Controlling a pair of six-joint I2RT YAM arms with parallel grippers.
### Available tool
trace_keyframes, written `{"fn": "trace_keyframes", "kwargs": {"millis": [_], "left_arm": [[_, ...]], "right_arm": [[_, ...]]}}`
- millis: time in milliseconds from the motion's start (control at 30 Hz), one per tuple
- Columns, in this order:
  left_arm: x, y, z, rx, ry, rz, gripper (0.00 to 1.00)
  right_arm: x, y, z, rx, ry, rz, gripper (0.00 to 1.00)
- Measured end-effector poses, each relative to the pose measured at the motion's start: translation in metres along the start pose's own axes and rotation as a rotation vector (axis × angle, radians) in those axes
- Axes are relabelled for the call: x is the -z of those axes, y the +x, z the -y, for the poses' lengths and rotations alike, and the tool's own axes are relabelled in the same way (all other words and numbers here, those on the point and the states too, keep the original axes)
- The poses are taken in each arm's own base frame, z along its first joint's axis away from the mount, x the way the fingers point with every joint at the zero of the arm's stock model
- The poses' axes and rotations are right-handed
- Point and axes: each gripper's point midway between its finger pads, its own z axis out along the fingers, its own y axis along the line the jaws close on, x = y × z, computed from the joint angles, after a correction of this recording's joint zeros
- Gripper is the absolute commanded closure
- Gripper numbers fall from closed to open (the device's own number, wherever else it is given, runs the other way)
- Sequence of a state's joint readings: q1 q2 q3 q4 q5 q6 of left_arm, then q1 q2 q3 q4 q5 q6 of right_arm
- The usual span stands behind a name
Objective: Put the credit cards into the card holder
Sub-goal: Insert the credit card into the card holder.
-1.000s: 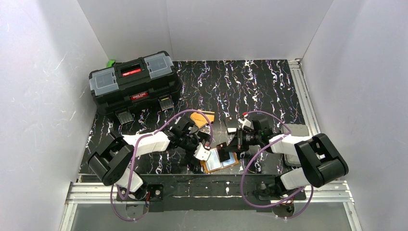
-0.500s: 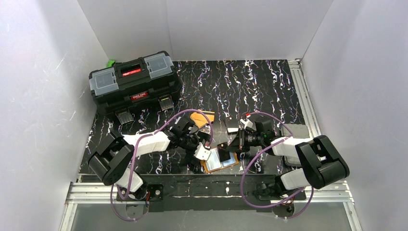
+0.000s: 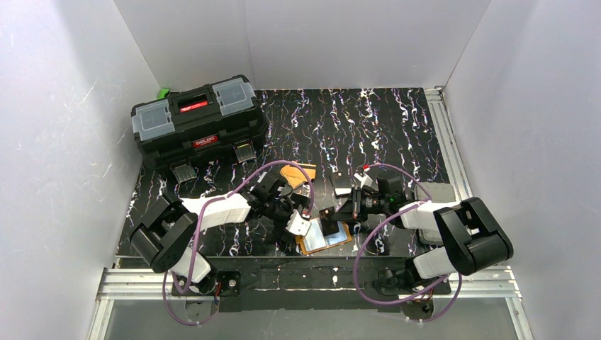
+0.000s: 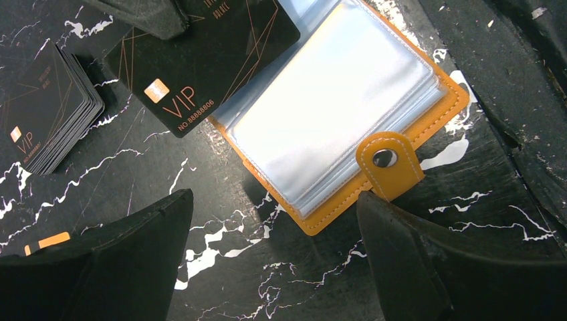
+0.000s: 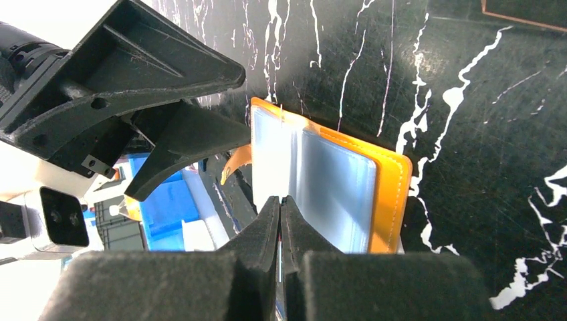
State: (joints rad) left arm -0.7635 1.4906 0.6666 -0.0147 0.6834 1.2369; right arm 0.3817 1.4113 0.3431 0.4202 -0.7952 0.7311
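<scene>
The card holder (image 4: 341, 107) lies open on the table, clear sleeves up, with its snap tab (image 4: 389, 160) toward my left gripper (image 4: 274, 224). That gripper hovers open just beside the holder's edge, holding nothing. My right gripper (image 5: 281, 199) is shut on a black VIP credit card (image 4: 200, 60), which is tilted over the holder's sleeves (image 5: 334, 194) with its edge at them. A stack of black credit cards (image 4: 47, 107) lies beside the holder. From the top view, the holder (image 3: 317, 239) sits near the front edge between both grippers.
A black toolbox (image 3: 198, 124) stands at the back left. Orange cards (image 3: 298, 173) lie behind the left gripper, and the end of one orange card (image 4: 43, 242) shows by the left finger. White walls enclose the table.
My right wrist has shifted slightly, with the black card still over the holder. The left arm and the holder have not moved.
</scene>
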Motion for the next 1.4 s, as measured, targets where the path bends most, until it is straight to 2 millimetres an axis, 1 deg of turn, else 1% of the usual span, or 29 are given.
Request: {"fn": "trace_keyframes", "kwargs": {"millis": [400, 633, 767, 933, 1267, 1400], "left_arm": [[0.000, 0.000, -0.001, 0.001, -0.006, -0.004, 0.09], [-0.001, 0.000, -0.002, 0.007, -0.007, -0.003, 0.09], [-0.001, 0.000, -0.002, 0.010, -0.008, -0.005, 0.09], [-0.001, 0.000, -0.001, 0.009, -0.008, -0.006, 0.09], [-0.001, 0.000, -0.002, 0.010, -0.009, -0.007, 0.09], [-0.001, 0.000, -0.002, 0.013, -0.009, -0.008, 0.09]], "right_arm": [[-0.005, 0.010, 0.014, -0.040, 0.018, -0.033, 0.99], [-0.007, 0.015, 0.014, -0.034, 0.017, -0.053, 0.99], [-0.005, 0.015, 0.014, -0.025, 0.031, -0.047, 0.99], [0.001, 0.008, 0.004, 0.032, 0.024, -0.009, 0.99], [-0.001, 0.008, 0.006, 0.012, 0.017, -0.018, 0.99], [-0.002, 0.007, 0.002, 0.016, -0.003, -0.016, 0.99]]}}
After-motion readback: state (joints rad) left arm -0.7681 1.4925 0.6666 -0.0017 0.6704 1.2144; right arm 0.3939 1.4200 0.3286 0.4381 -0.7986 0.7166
